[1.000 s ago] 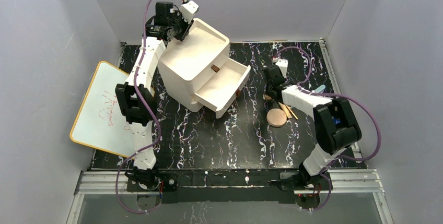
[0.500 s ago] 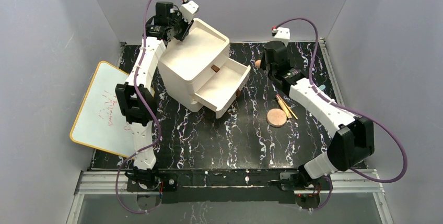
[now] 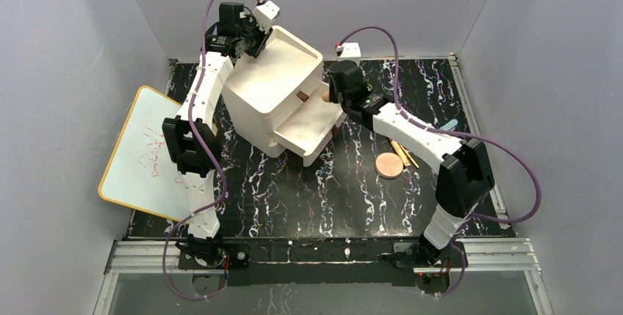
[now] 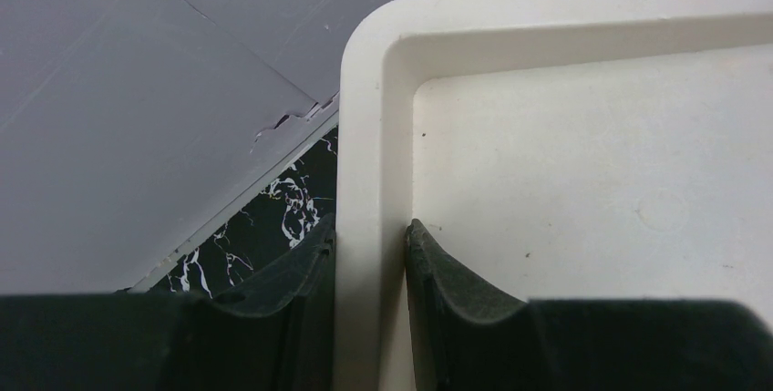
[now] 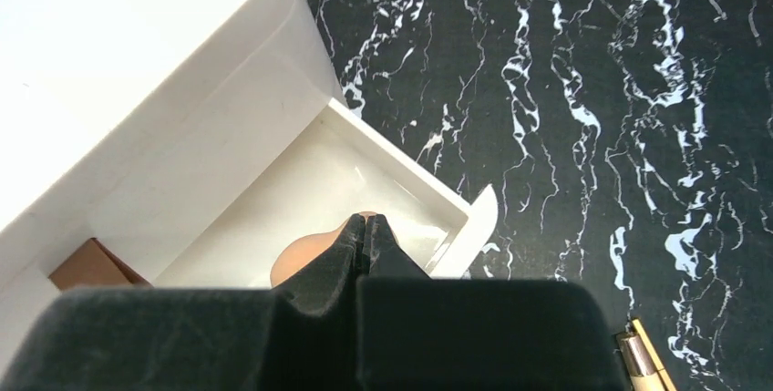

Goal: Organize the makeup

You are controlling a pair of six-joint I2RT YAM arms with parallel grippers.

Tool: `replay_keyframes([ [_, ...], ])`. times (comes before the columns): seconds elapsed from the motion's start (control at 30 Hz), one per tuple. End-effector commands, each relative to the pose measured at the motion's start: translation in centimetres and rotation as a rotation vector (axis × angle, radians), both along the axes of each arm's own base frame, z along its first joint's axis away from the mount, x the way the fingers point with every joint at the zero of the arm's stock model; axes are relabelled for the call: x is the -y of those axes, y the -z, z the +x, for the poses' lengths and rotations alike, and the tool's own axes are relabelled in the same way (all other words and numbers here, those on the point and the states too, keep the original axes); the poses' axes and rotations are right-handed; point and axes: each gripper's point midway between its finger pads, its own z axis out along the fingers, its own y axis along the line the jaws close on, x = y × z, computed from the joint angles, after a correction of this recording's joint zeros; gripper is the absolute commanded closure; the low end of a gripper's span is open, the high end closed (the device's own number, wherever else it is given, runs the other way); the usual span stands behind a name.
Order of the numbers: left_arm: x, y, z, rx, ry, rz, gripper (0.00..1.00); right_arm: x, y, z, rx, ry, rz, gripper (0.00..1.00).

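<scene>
My right gripper [image 3: 328, 96] is shut on the beige egg-shaped sponge [image 3: 325, 97] and holds it over the pulled-out middle drawer [image 3: 312, 120] of the white drawer box [image 3: 272, 80]. In the right wrist view the sponge [image 5: 301, 259] bulges left of the shut fingertips [image 5: 366, 221], above the drawer's floor [image 5: 301, 200]. My left gripper [image 4: 369, 236] is shut on the rim [image 4: 369, 136] of the box's top tray, at its far left corner [image 3: 263, 36]. The round tan powder disc [image 3: 389, 164] and thin wooden sticks [image 3: 402, 153] lie on the table to the right. The black compact and white pad are out of view.
A small whiteboard [image 3: 143, 153] leans off the table's left edge. Only one drawer is out. A brown handle [image 3: 302, 96] shows on the box's front. A light blue item [image 3: 449, 124] lies near the right edge. Grey walls enclose the table.
My right arm lifted from the table by the sticks and swung left with the sponge, from the table's right to over the open drawer. The left arm has not moved.
</scene>
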Motion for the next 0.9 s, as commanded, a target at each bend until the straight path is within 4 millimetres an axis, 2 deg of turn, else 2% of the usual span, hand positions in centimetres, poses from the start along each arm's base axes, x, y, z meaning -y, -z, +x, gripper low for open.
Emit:
replay_keyframes([
  [0.0,2.2,10.2,-4.3,-0.323,0.077,0.079,1.00,-1.5,-1.9,0.8,0.039,-0.030,0.048,0.86],
  [0.07,2.3,10.2,-4.4,-0.323,0.079,0.079,1.00,-1.6,-2.0,0.6,0.035,-0.041,0.050,0.62],
  [0.17,2.3,10.2,-4.3,-0.323,0.080,0.078,1.00,-1.1,-3.4,0.4,0.078,-0.046,0.042,0.50],
  [0.37,2.3,10.2,-4.4,-0.323,0.080,0.079,1.00,1.6,-7.2,-1.0,0.191,-0.024,0.017,0.47],
  [0.4,2.3,10.1,-4.4,-0.321,0.081,0.079,1.00,2.3,-7.5,-1.4,0.199,-0.014,0.007,0.46],
  [0.47,2.3,10.1,-4.4,-0.321,0.080,0.078,1.00,3.8,-6.9,-2.5,0.182,0.007,-0.026,0.46],
  [0.57,2.3,10.1,-4.3,-0.320,0.079,0.078,1.00,6.1,-4.4,-4.4,0.117,0.048,-0.063,0.41],
  [0.67,2.5,10.1,-4.3,-0.319,0.082,0.070,1.00,8.7,0.1,-6.8,0.009,0.103,-0.075,0.29],
  [0.77,2.6,10.0,-4.4,-0.320,0.084,0.071,1.00,10.7,5.4,-9.5,-0.142,0.157,-0.053,0.27],
  [0.87,2.8,9.9,-4.3,-0.315,0.087,0.070,1.00,11.4,9.0,-12.0,-0.248,0.174,-0.011,0.29],
])
